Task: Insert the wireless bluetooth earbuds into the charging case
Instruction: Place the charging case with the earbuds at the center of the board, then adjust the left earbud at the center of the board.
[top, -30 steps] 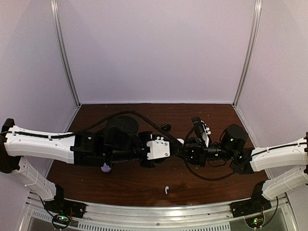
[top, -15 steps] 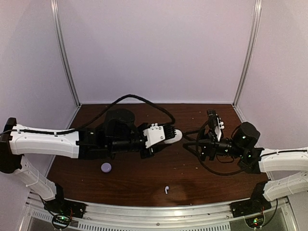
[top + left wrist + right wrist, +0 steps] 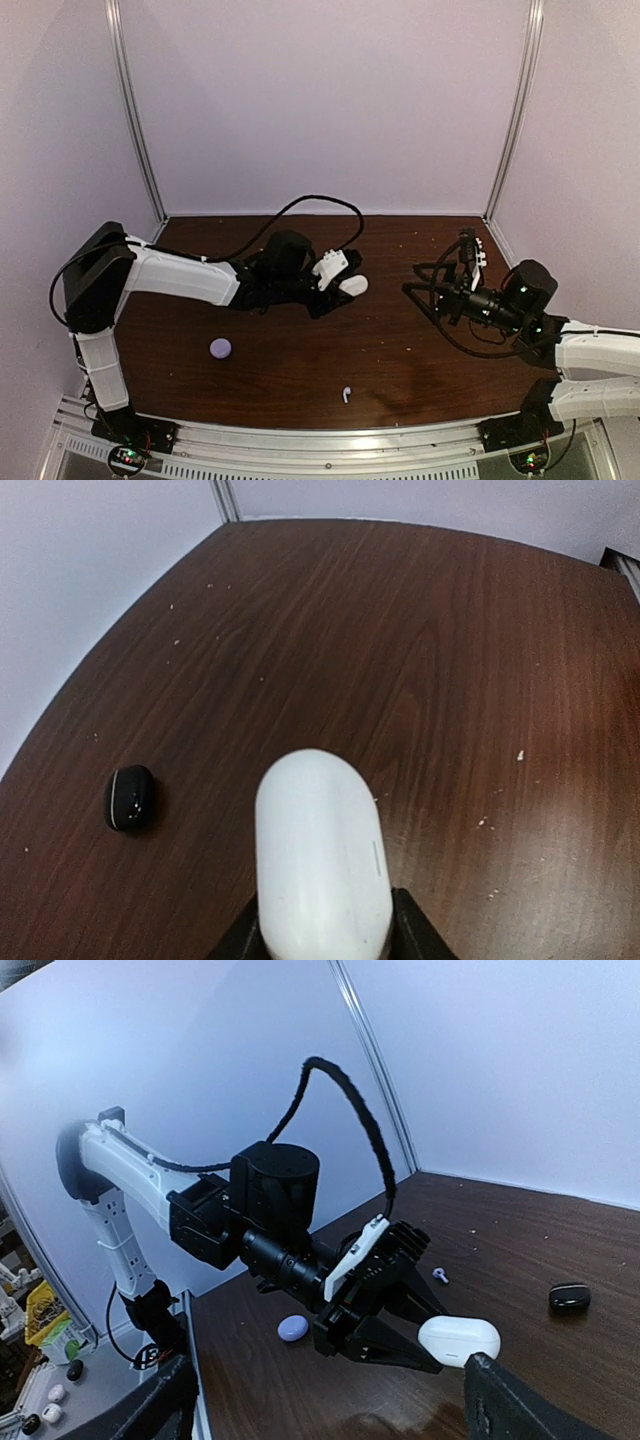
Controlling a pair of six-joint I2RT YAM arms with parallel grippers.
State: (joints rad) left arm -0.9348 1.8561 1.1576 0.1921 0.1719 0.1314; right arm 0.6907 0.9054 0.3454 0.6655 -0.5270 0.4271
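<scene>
My left gripper [image 3: 345, 284] is shut on a white pill-shaped charging case [image 3: 322, 855], which sticks out past its fingers well above the table; the case's lid looks closed. In the right wrist view the case [image 3: 459, 1341] hangs in front of my right gripper [image 3: 330, 1410], which stands wide open and empty, well apart from it. A white earbud with a stem [image 3: 346, 394] lies near the front edge. A tiny lavender earbud [image 3: 440, 1276] lies on the table behind the left gripper.
A lavender pebble-shaped case [image 3: 220, 348] lies at the front left, and a black case [image 3: 130, 798] sits farther back. The left arm's black cable [image 3: 310, 203] loops high over the table. White walls close in the back and both sides.
The two grippers were together at the centre. My right gripper has opened and drawn back to the right. The left arm has come down, carrying the white case.
</scene>
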